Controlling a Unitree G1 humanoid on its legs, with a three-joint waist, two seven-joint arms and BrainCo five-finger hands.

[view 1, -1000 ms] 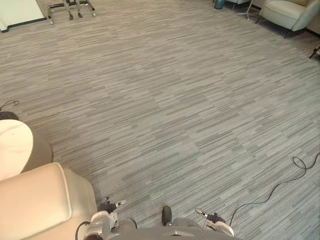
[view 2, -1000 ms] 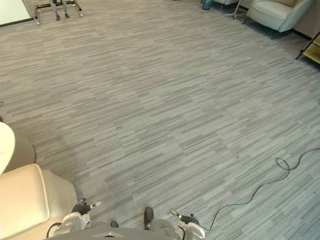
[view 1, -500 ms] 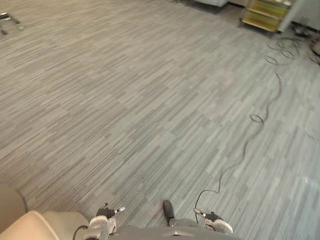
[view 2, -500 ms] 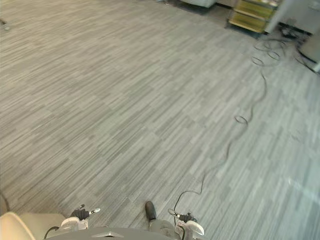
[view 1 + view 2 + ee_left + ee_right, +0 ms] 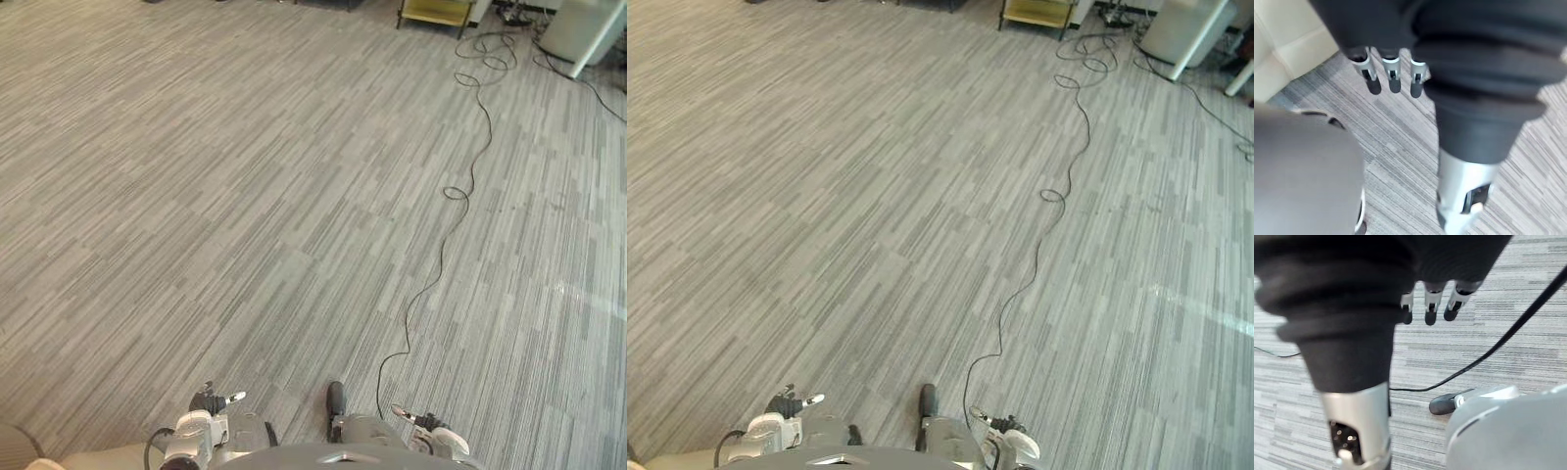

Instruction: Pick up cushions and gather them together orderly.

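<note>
Head pair looks down on carpet (image 5: 294, 196) — wrist cameras share it, closer.

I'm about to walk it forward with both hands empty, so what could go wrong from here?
1. A long black cable snakes over the carpet to just ahead of the robot; a step could snag it.
2. The cream upholstery lies close beside the open left hand, so walking on probably leads away from it. The right hand hangs open as well.
</note>
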